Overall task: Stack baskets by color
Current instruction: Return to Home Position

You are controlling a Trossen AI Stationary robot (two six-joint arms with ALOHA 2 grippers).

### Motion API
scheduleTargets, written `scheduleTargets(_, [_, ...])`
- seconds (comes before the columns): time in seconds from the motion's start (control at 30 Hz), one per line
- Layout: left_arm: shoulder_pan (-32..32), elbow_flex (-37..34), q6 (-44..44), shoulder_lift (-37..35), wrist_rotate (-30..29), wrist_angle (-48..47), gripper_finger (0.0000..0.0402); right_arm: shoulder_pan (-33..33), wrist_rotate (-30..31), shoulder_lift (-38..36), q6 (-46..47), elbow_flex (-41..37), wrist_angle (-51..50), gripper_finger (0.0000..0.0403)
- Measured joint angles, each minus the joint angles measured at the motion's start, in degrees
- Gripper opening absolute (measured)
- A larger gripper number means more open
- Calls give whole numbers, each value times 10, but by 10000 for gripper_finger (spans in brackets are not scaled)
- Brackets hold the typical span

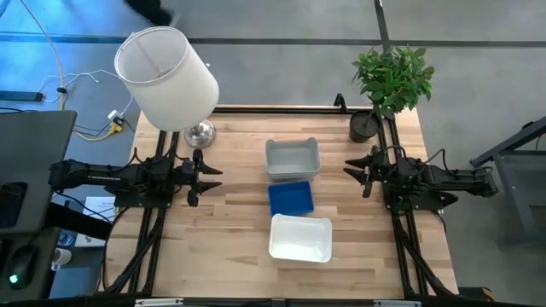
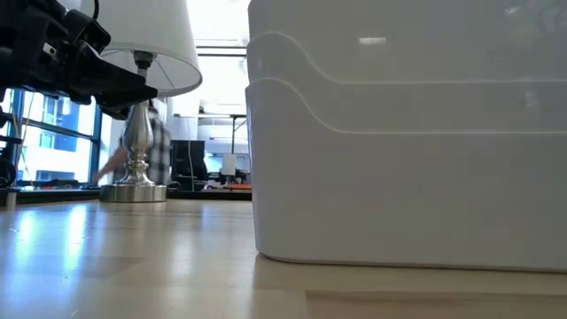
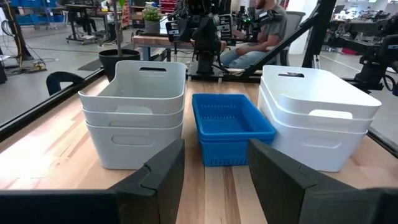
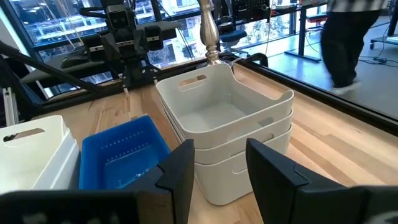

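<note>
White stack cut off at 2 edges in low view; person behind lamp base blurred.

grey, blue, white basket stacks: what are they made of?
All three look like moulded plastic; which resin can't be told. Grey stack: matte, smooth one-piece walls, rounded corners, cut handle slot. Blue stack: walls perforated in fine rows, thin rolled rim. White stack: opaque, satin sheen, smooth walls, handle slot.
</note>
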Motion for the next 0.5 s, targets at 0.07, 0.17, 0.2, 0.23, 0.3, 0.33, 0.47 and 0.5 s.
scheduleTargets(0.07, [0, 0, 0, 0, 0, 0, 163, 0, 0, 0, 0, 0, 0, 133])
scheduleTargets(0.17, [0, 0, 0, 0, 0, 0, 163, 0, 1, 0, -20, 0, 0, 133])
scheduleTargets(0.2, [0, 0, 0, 0, 0, 0, 163, 0, 2, 0, -34, 0, 0, 133])
scheduleTargets(0.23, [0, 0, 0, 0, 0, 0, 163, 0, 2, 0, -44, 0, 0, 133])
scheduleTargets(0.3, [0, 0, 0, 0, 0, 0, 163, 0, 2, 0, -52, 0, 0, 133])
scheduleTargets(0.33, [0, 0, 0, 0, 0, 0, 163, 0, 2, 0, -53, 0, 0, 133])
scheduleTargets(0.47, [0, 0, 0, 0, 0, 0, 163, 0, 2, 0, -40, 0, 0, 133])
scheduleTargets(0.5, [0, 0, 0, 0, 0, 0, 163, 0, 2, 0, -40, 0, 0, 133])
